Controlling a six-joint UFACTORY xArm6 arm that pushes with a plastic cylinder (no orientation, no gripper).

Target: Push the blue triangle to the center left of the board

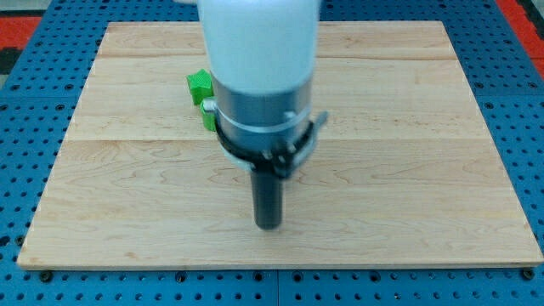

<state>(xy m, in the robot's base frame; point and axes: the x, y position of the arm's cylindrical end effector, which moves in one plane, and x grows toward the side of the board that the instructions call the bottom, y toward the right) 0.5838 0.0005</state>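
Observation:
No blue triangle shows in the camera view; it may be hidden behind the arm. My tip (pixel 269 224) rests on the wooden board (pixel 408 170), far below the board's centre. A green block (pixel 200 82) sits up and to the left of my tip, next to the arm's body. A second green piece (pixel 208 116) shows just below it, partly hidden by the arm, so its shape cannot be made out.
The white and grey arm body (pixel 259 76) covers the upper middle of the board. A blue perforated table (pixel 25 170) surrounds the board on all sides.

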